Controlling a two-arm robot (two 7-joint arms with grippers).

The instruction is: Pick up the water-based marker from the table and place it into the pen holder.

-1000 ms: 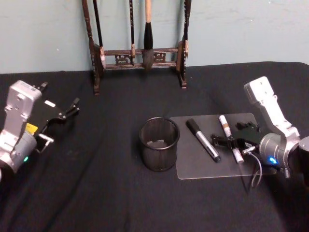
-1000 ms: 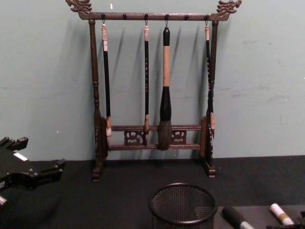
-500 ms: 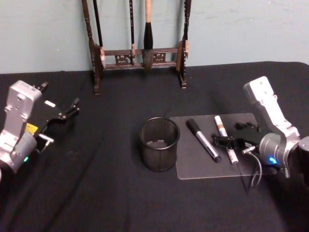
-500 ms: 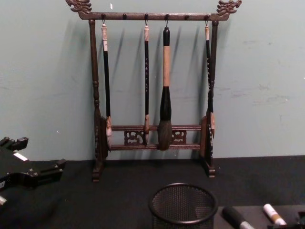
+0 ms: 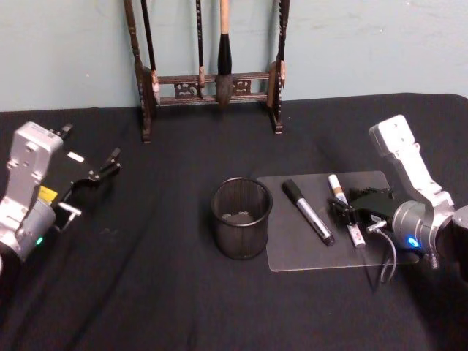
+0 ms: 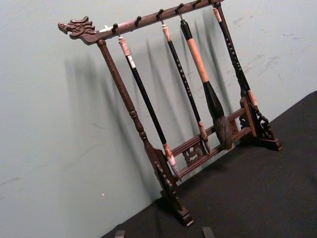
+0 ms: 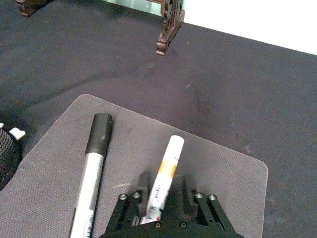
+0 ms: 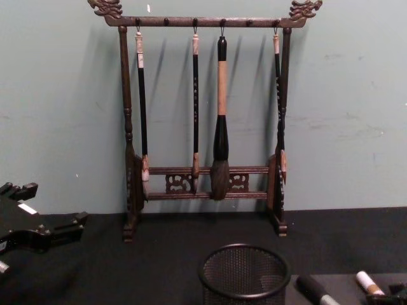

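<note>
Jaws of the right gripper (image 7: 164, 182) parted astride the white water-based marker (image 7: 168, 161) on the mat (image 5: 307, 256). Pen holder (image 5: 240, 238) to its left, beyond a black-capped marker (image 5: 307, 212). Left gripper (image 5: 108, 167) parked well apart, fingers spread.

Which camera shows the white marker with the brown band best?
The right wrist view: the white marker lies large between the right gripper's open fingers. The head view shows it small, partly covered, on the mat; the chest view catches one end.
</note>
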